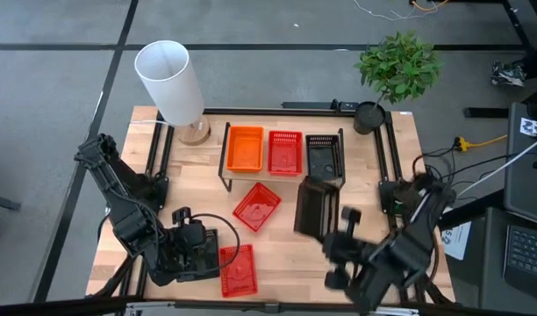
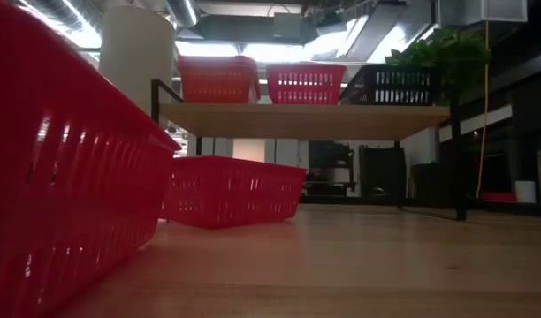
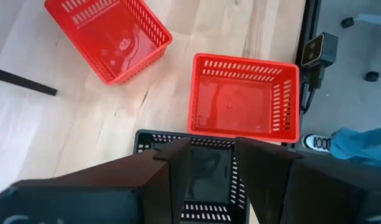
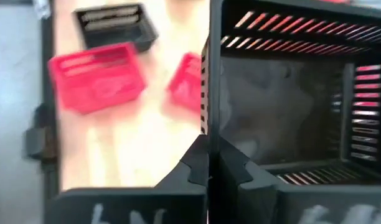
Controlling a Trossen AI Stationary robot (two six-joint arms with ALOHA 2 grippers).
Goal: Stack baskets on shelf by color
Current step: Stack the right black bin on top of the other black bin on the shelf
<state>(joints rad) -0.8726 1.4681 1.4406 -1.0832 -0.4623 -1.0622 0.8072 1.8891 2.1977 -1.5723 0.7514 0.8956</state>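
Right pincer (image 4: 208, 163): clamped shut on the thin side wall of a black basket (image 1: 316, 209), tilted and lifted clear of the table (image 1: 286, 250), just in front of the shelf (image 1: 251, 179).
Left pincer (image 3: 211, 163): partly open, gripping nothing, poised over another black basket (image 3: 203, 205) at the table's near-left corner.
Handling: light, thin plastic mesh by the look of it; likely to flex and swing from a one-wall pinch. Best purchase judged to be the rim at mid-wall, as taken here; smooth plastic could slip.
On the shelf: orange basket (image 1: 245, 148), red basket (image 1: 285, 151) and black basket (image 1: 325, 158), side by side.
On the table: one red basket (image 1: 256, 206) below the shelf's front edge; a second red one (image 1: 237, 269) beside the left arm.
Contents: every basket visible from above appears empty.
Destination, as judged: black basket at the shelf's right end.
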